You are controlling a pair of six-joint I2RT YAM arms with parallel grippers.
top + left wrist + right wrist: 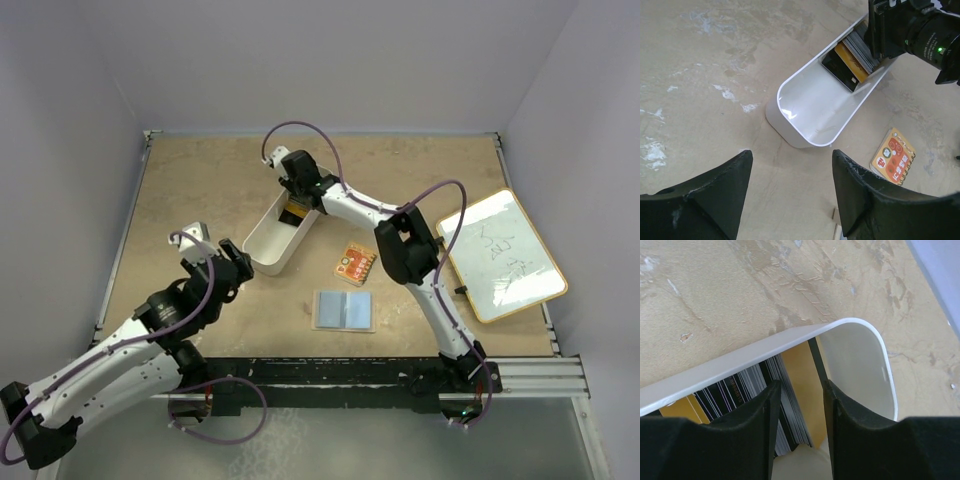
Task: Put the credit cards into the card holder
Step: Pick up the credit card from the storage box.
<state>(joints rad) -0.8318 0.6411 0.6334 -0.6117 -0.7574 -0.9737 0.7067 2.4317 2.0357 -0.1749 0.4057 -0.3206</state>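
Right tool (801, 386): it is low in the far end of the white bin (765, 352). Its two black fingers (757, 427) stand partly apart, and edges of the credit cards (792, 425) are between them.
Grip of the right tool: a thin black card edge lies at one finger and a grey stack at the other. It cannot be told whether the fingers press them.
Hidden at the right tool: in the top view the tool covers most of the cards, so only a small gold and black patch shows under it.
Left tool (792, 162): it is released. Its fingers (715, 195) stand wide apart, and only bare counter (700, 75) shows between them. It hangs near the rounded near end of the bin and does not touch it.
Credit cards: they lean on edge in the far end of the bin, a black one nearest the left tool, then an orange-gold one, then grey ones. Their far part is behind the right tool, so they cannot be counted.
White bin: it is long and lies slanted on the counter. Its near half shows a bare floor.
Orange-red spiral notebook: it lies flat between the bin and the card holder and touches neither.
Card holder (343, 310): it lies open and flat near the front edge of the counter, between the two arms and well apart from the bin. It shows two blue-grey panels with a tan border. The slots are too small to make out.
Whiteboard (503, 255): it lies at the right side of the counter. Its scribbles cannot be read.
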